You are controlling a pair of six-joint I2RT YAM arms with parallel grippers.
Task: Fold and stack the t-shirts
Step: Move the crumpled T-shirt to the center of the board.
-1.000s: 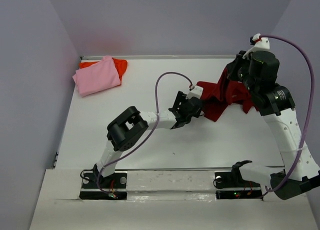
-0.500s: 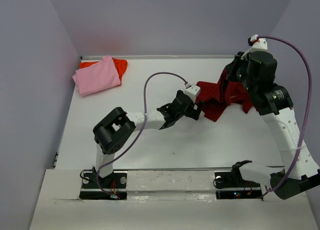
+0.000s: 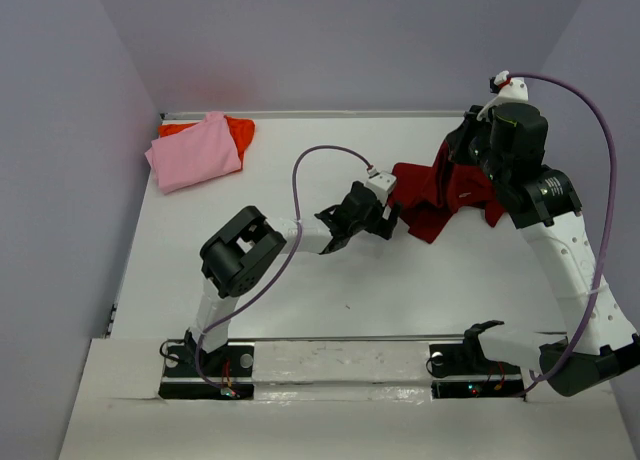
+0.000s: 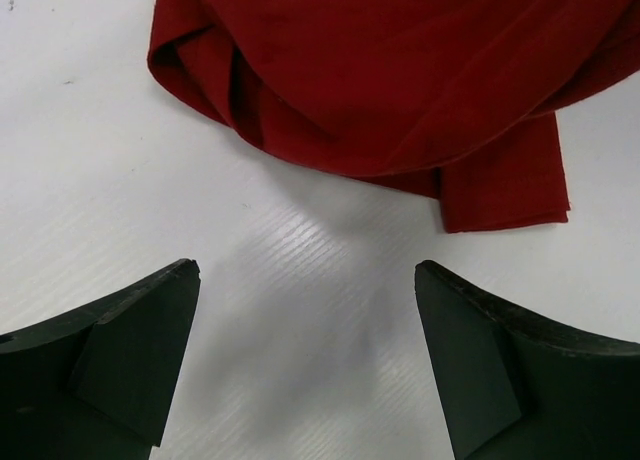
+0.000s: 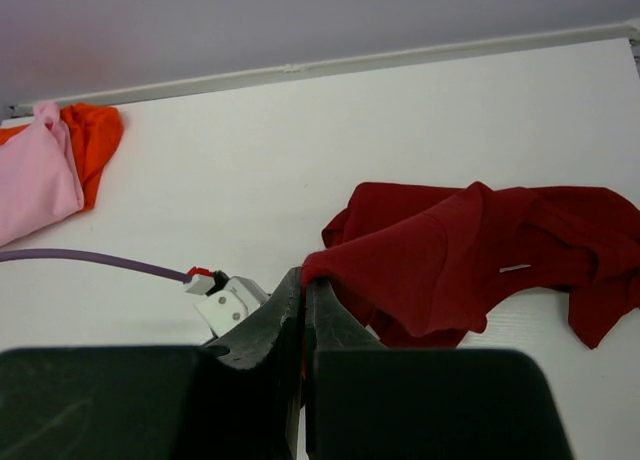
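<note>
The dark crimson t-shirt (image 3: 440, 195) lies crumpled at the right of the table, with one part lifted. My right gripper (image 3: 458, 160) is shut on a fold of it (image 5: 470, 250) and holds that fold up; in the right wrist view the gripper (image 5: 304, 280) pinches the cloth between closed jaws. My left gripper (image 3: 388, 218) is open and empty just left of the shirt, low over the table. In the left wrist view the left gripper (image 4: 305, 275) faces the shirt's near edge (image 4: 400, 70) with bare table between them. The light pink shirt (image 3: 195, 152) lies folded on the bright orange-red shirt (image 3: 240, 130) at the far left.
Purple walls enclose the table on the left, back and right. The left arm's purple cable (image 3: 320, 160) loops above the table's middle. The pink shirt (image 5: 35, 175) and the orange-red shirt (image 5: 95, 140) also show in the right wrist view.
My left gripper has drawn back slightly to the left, away from the crimson shirt, and its elbow has shifted. The right gripper has stayed shut on the cloth, moving slightly left.
</note>
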